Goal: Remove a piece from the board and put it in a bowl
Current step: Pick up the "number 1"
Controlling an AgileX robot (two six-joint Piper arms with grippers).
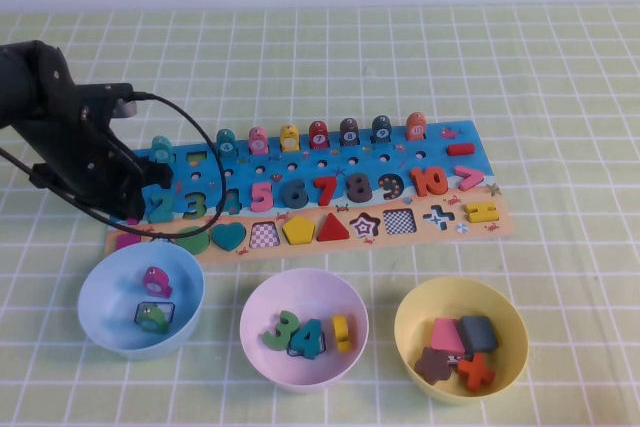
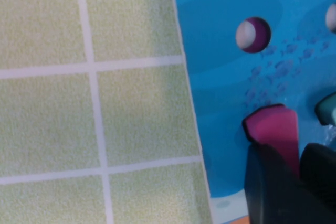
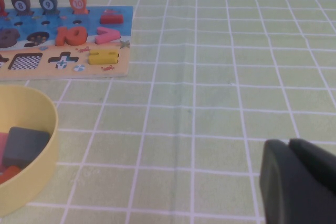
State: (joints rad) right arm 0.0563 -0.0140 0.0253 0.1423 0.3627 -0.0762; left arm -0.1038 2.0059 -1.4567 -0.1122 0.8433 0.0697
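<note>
The piece (image 2: 273, 129), a small magenta bar, lies on the board (image 1: 330, 187) at its left end, and in my left wrist view the left end effector (image 2: 299, 182) has its two dark fingers (image 2: 268, 187) closed against it from either side, pinching it just inside the board's edge. From the high view I see the left end effector (image 1: 135, 187) low over that same left end of the board, toward the left edge of the desk (image 1: 560, 67), with its black cable looping across the numbers. The board runs across the middle of the desk, its row of pegs on the far side and its shape pieces on the near side. Three bowls sit in a line along the near edge: a light blue bowl (image 1: 100, 322) to the left, the pale pink bowl (image 1: 262, 309) in the middle just near of the board and holding number pieces, and a yellow bowl (image 1: 412, 319) to the right with several shapes in it. The right end effector (image 3: 299, 182) hangs over bare cloth toward the desk's right side, beyond the yellow bowl, and its fingers look pressed together.
</note>
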